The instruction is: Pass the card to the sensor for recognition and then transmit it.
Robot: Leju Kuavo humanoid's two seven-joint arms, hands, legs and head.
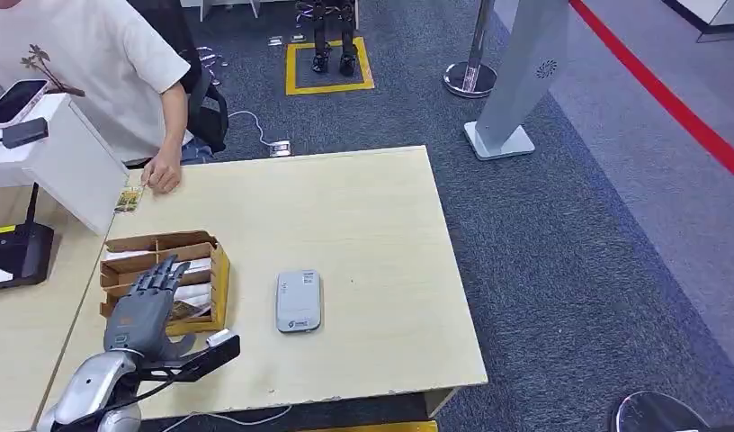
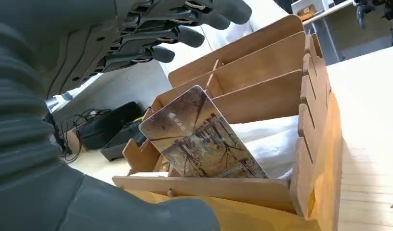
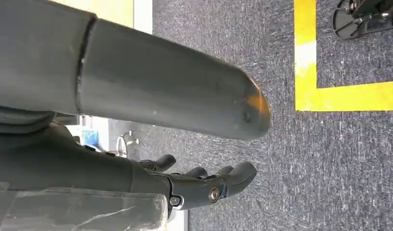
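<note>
A wooden slotted box [image 1: 218, 274] stands on the pale table's left part. A card [image 2: 199, 139] printed with an autumn tree scene leans upright in one of the slots of the box [image 2: 262, 96]. My left hand [image 1: 146, 306] hovers over the box with its fingers [image 2: 185, 36] spread above the card, holding nothing. The grey-white sensor [image 1: 299, 301] lies flat on the table just right of the box. My right hand [image 3: 204, 185] hangs beside my body over the carpet, with nothing in it and its fingers loosely extended.
A person in a white shirt sits at the table's far left corner, one hand [image 1: 162, 174] resting on the table next to a second card [image 1: 128, 200]. A white box [image 1: 67, 157] and a black router [image 1: 17, 252] stand on the left desk. Grey carpet lies to the right.
</note>
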